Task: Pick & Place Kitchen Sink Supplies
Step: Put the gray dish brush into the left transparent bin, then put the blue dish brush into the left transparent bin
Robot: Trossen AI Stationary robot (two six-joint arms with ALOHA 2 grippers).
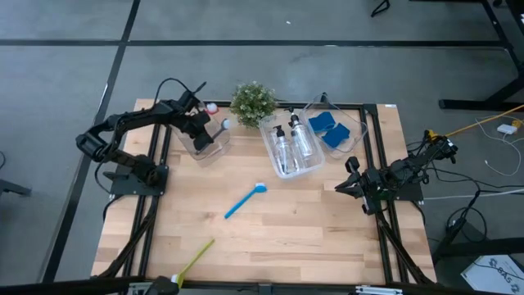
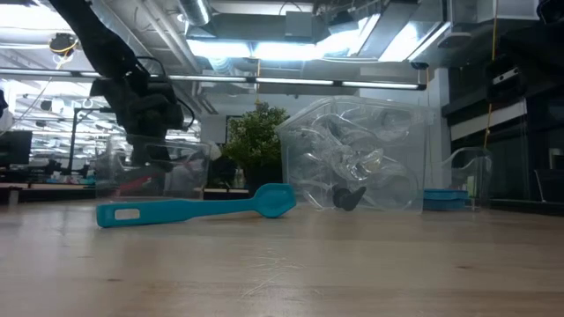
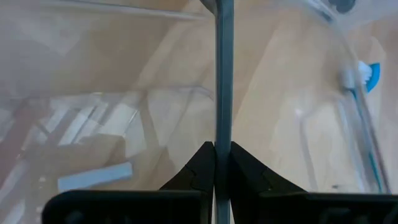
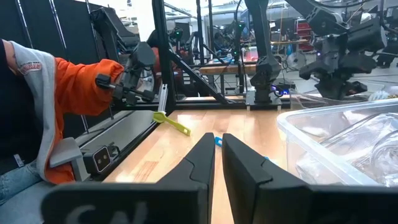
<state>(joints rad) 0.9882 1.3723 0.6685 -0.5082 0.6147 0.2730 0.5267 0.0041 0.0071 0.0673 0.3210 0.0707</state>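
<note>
Worktop [image 1: 270, 238] of pale wood carries three clear bins along its far edge. The middle bin [image 1: 289, 147] holds two clear pump bottles [image 1: 291, 141] lying side by side; the bin [image 1: 340, 124] nearest the far right corner holds the blue sponges [image 1: 331, 129]; the left bin [image 1: 203, 146] is the one for brushes, with a red-tipped handle [image 1: 212, 107] and a pale brush head poking over its rim.

The left gripper [image 1: 200, 129] hangs over that left bin, and the left wrist view shows its fingers [image 3: 200, 167] pinched on the thin grey brush handle [image 3: 223, 74], which slants across the bin. So the step in hand looks like dropping this grey brush in with the others. The next move probably calls for parting the fingers while low inside the bin walls, then lifting clear without snagging the rim.

The right gripper [image 1: 354, 182] waits near the right edge, fingers nearly together and holding nothing.

A blue brush [image 1: 246, 200] lies mid-worktop, and a yellow-green brush [image 1: 195, 260] lies near the front left edge; both remain to be picked.
</note>
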